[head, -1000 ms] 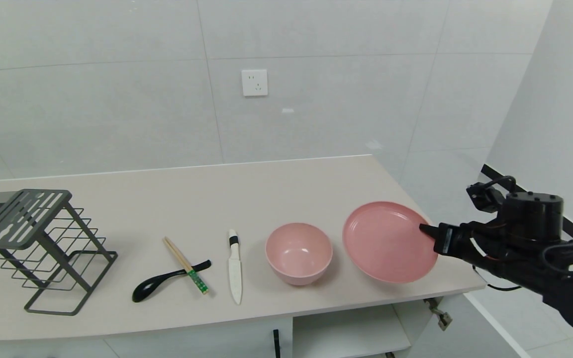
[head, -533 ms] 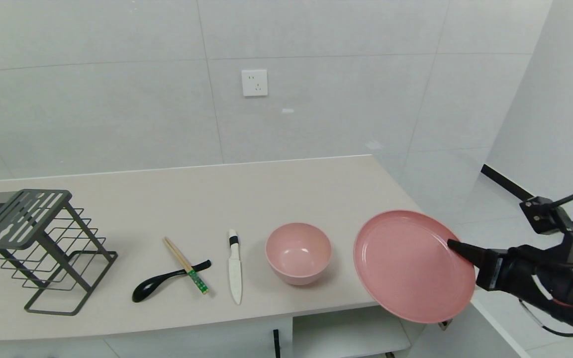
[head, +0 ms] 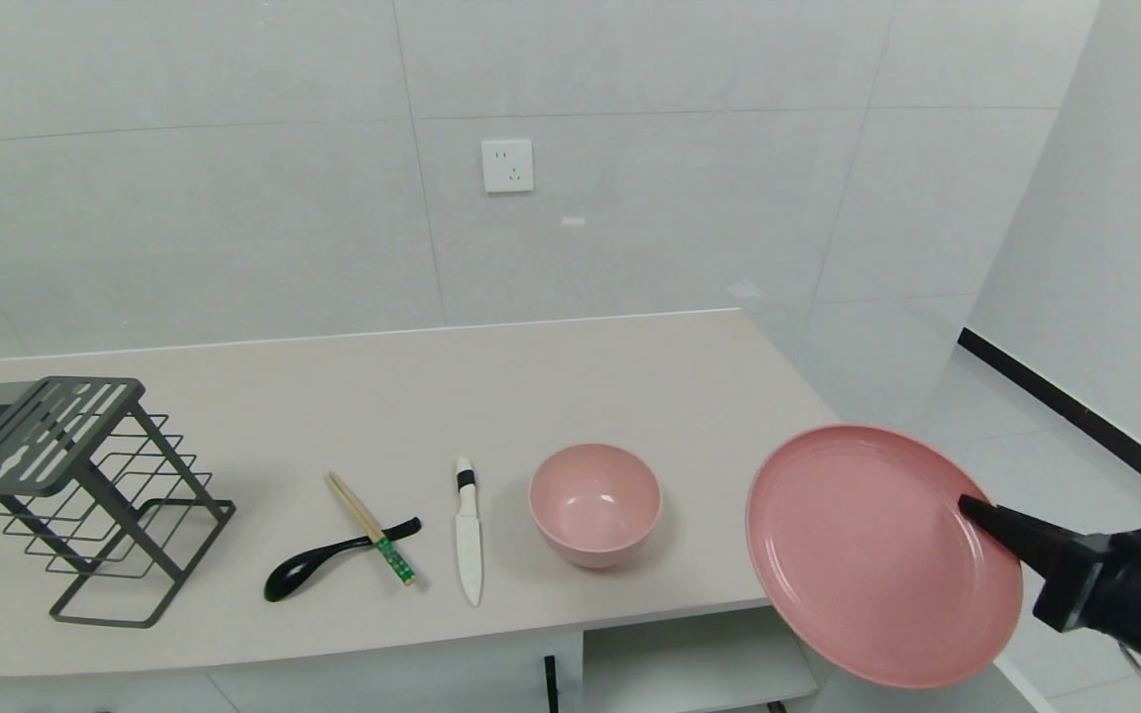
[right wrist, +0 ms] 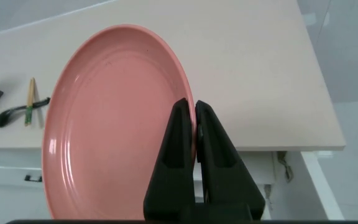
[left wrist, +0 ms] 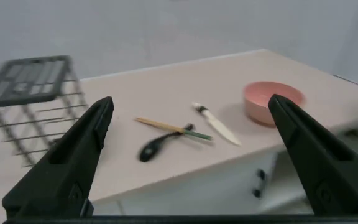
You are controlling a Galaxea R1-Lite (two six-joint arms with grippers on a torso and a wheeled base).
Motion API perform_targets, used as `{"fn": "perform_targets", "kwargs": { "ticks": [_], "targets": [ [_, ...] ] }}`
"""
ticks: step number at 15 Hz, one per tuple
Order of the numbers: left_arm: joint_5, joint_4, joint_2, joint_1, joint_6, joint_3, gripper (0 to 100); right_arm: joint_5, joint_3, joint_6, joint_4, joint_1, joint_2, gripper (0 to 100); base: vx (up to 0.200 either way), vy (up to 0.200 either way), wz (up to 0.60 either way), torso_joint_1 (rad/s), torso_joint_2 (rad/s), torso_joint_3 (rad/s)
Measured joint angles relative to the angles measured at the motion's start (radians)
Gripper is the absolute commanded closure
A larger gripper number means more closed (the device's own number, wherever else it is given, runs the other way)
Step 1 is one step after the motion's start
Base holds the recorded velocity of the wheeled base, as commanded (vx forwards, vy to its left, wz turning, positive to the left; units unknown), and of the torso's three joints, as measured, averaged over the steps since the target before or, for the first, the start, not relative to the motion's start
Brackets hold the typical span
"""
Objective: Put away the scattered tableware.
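Observation:
A pink plate hangs tilted in the air past the counter's right front corner, and my right gripper is shut on its right rim. The right wrist view shows the plate edge-clamped between the gripper's black fingers. On the counter lie a pink bowl, a white knife, chopsticks and a black spoon. A dark wire rack stands at the left. My left gripper is open, low in front of the counter, facing the bowl, knife and rack.
The beige counter ends at the right just beyond the bowl. Below its front edge sits an open cabinet shelf. A tiled wall with a socket runs behind. White floor lies to the right.
My right gripper has lifted the pink plate off the counter and carried it right and toward me, tilting it up. The other tableware has not moved.

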Motion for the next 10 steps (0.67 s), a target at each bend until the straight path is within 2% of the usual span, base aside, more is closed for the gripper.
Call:
{"fn": "perform_targets", "kwargs": {
  "ticks": [2,4,10],
  "targets": [
    [-0.119,0.068,0.069,-0.015,-0.035,-0.089,0,0.004,0.036,-0.063,0.016,-0.001,-0.041,100,0.0,0.0,0.0,0.0,0.0,0.0],
    [-0.202,0.083,0.169,-0.022,-0.041,-0.144,0,0.005,0.047,-0.079,0.03,-0.003,-0.078,100,0.0,0.0,0.0,0.0,0.0,0.0],
    [-0.285,0.075,0.556,-0.045,-0.053,-0.298,0,0.005,0.054,-0.181,0.097,-0.027,-0.135,100,0.0,0.0,0.0,0.0,0.0,0.0]
  ]
}}
